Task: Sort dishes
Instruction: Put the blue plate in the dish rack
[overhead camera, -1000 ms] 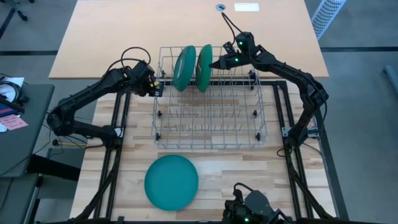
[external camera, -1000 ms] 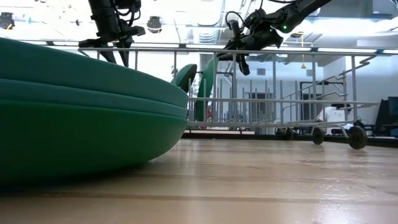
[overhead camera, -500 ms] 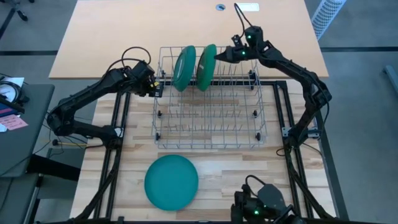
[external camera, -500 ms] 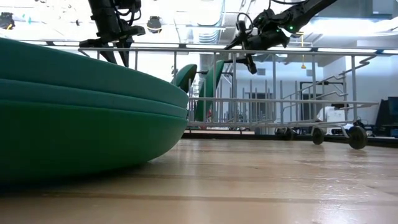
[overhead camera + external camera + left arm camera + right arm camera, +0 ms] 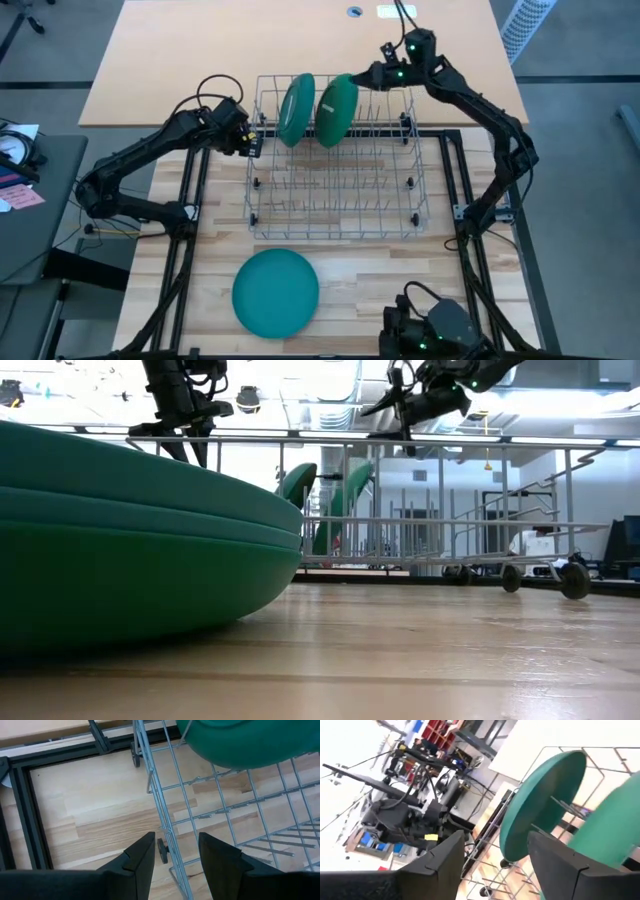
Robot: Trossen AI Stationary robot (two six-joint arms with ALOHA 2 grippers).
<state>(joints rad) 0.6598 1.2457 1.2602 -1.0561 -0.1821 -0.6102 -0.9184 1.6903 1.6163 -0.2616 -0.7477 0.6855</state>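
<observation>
I work in robotics lab: my arms bolted to black metal frame (image 5: pixel 196 190) on pale wooden table (image 5: pixel 200 60), grey carpet around, exposed ceiling ducts (image 5: pixel 300 400), red storage shelving (image 5: pixel 436 731) beyond.

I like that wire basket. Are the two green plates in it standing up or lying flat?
Standing up: both round green plastic plates sit on edge, leaning, in the wire rack.

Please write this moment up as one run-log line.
right gripper: open, above rack's far edge, clear of second racked plate | left gripper: open astride rack's left rim | stacked plates: on table
</observation>
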